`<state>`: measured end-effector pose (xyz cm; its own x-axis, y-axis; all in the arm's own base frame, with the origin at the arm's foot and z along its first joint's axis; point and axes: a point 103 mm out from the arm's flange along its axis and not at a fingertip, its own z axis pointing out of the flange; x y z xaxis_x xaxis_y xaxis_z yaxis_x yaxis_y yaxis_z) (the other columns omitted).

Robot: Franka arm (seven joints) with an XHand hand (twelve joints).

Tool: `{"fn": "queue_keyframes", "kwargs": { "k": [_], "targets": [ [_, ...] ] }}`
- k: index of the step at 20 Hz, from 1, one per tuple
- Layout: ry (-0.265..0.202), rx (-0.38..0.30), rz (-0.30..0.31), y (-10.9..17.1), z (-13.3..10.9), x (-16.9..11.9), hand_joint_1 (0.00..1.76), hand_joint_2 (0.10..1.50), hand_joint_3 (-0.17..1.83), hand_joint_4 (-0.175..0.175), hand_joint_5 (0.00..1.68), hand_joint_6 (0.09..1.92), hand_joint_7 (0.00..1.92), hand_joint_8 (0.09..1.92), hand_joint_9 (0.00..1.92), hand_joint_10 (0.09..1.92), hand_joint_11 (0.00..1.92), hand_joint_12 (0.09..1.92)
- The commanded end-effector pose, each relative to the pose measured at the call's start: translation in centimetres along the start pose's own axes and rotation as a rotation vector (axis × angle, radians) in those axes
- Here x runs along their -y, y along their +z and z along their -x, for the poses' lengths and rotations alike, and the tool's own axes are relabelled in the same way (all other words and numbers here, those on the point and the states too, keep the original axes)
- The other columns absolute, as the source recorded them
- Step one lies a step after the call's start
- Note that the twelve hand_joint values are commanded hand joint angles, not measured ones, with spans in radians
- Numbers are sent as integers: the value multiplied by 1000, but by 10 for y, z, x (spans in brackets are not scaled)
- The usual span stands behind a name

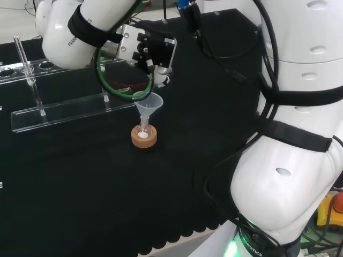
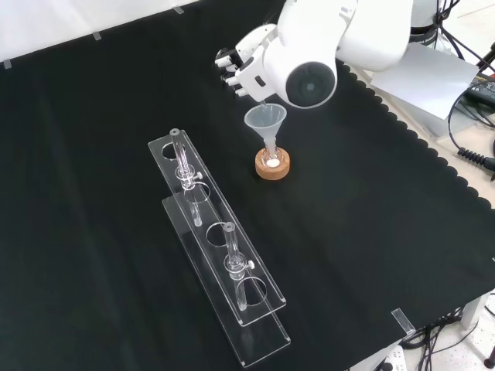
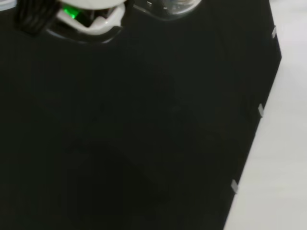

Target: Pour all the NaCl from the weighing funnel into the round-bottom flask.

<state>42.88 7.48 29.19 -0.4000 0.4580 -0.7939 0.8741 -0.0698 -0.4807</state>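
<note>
A small round-bottom flask [image 1: 142, 131] [image 2: 271, 158] stands on a cork ring [image 1: 144, 140] [image 2: 272, 168] with white powder at its bottom. A clear funnel [image 1: 149, 102] [image 2: 265, 120] sits in its neck. My hand [image 1: 153, 55] [image 2: 238, 71] hovers just above and behind the funnel's rim, fingers curled. A clear glass piece, the weighing funnel [image 1: 161, 80] [image 3: 174, 5], shows at the hand, its low end by the funnel's mouth. What it holds is too faint to tell.
One clear acrylic rack [image 1: 69, 110] [image 2: 220, 247] with upright posts stands left of the flask in the head view, nearer the camera in the front view. The cloth's scalloped edge [image 2: 433, 154] runs along the right of the front view.
</note>
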Motion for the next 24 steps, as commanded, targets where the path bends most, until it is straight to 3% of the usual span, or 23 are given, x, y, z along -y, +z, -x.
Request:
{"fn": "queue_keyframes", "kwargs": {
  "k": [1,15,24],
  "targets": [
    [-8,-79,1,16,8,-1,1090,648,806,175,1128,995,870,544,1175,207,884,1037],
    [-22,-319,52,50,24,-6,1090,648,807,175,1128,996,870,543,1176,204,890,1037],
    [-26,-410,75,63,28,-16,1090,649,807,175,1127,997,871,543,1177,202,894,1035]
  ]
}}
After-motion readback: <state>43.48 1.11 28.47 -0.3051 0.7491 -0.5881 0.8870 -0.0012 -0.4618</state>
